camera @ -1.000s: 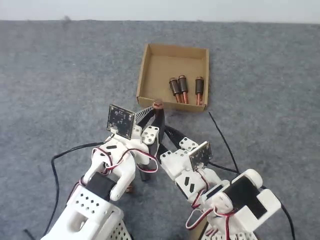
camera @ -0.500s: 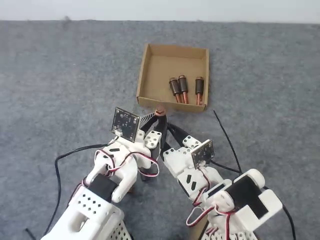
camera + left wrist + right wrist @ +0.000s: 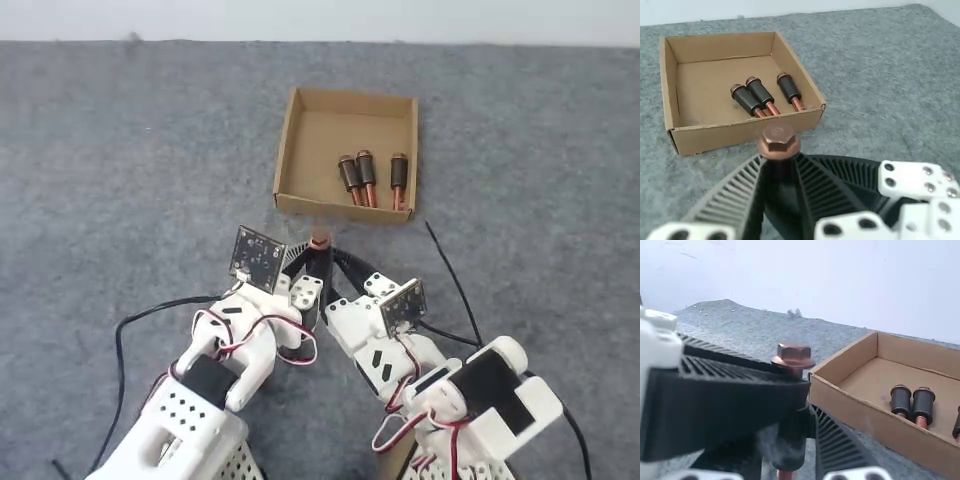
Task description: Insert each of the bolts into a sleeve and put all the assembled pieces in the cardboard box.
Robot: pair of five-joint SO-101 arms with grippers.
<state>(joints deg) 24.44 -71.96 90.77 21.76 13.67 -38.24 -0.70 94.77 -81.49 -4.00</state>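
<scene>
A partly assembled piece stands upright in front of the cardboard box (image 3: 291,140): a copper bolt head (image 3: 320,239) above a black sleeve (image 3: 782,172). Both grippers meet on it. My left gripper (image 3: 309,263) is shut around the bolt, its ribbed black fingers (image 3: 735,197) hugging it just under the hex head (image 3: 779,141). My right gripper (image 3: 338,268) comes in from the other side and is shut on the sleeve (image 3: 790,437), with the bolt head (image 3: 793,355) sticking out above. Inside the box lie three assembled pieces (image 3: 367,178) side by side.
Grey carpet (image 3: 120,180) covers the table all around. The box's front wall (image 3: 340,210) is a short way beyond the held piece. Black cables (image 3: 445,275) trail over the carpet beside both arms. The left part of the box floor (image 3: 705,95) is bare.
The left gripper and the bolt have come down. The left wrist's camera board has shifted right and nearer.
</scene>
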